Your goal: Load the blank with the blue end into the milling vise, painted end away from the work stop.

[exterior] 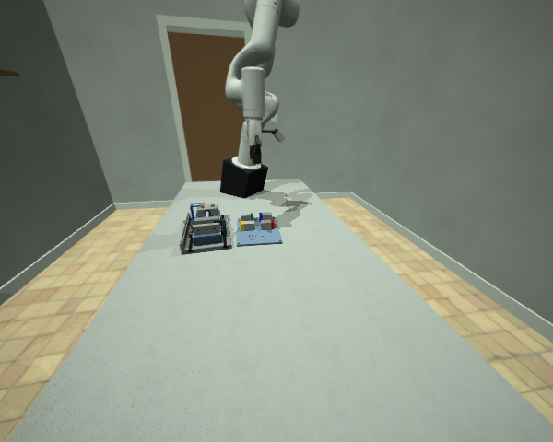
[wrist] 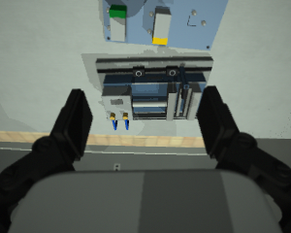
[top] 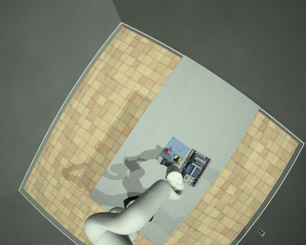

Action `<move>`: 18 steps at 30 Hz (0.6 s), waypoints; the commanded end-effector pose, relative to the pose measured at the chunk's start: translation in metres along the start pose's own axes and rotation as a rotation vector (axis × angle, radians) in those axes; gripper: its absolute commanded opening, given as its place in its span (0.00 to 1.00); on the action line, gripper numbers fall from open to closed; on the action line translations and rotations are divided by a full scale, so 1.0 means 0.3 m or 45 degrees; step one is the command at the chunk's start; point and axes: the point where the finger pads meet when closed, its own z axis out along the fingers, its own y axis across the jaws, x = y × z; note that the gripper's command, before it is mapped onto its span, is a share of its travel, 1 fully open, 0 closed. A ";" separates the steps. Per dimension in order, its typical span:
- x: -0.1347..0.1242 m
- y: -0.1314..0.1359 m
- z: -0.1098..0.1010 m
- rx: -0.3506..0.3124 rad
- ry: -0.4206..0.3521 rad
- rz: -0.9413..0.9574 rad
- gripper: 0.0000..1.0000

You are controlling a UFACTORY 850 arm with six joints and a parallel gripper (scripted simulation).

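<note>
I read no writing anywhere; my gripper (wrist: 143, 96) hangs over the blanks' plate, fingers wide apart and empty, the blue blank (exterior: 263, 218) on the plate (exterior: 259, 236), cropped from my wrist view.

Brown door (exterior: 205, 104), tiled floor (exterior: 43, 295)
</note>
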 end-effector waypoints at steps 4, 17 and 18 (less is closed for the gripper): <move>-0.001 0.003 -0.002 -0.008 0.006 -0.150 1.00; -0.001 0.002 -0.002 -0.007 0.007 0.114 1.00; -0.001 0.002 -0.002 -0.007 0.007 0.142 1.00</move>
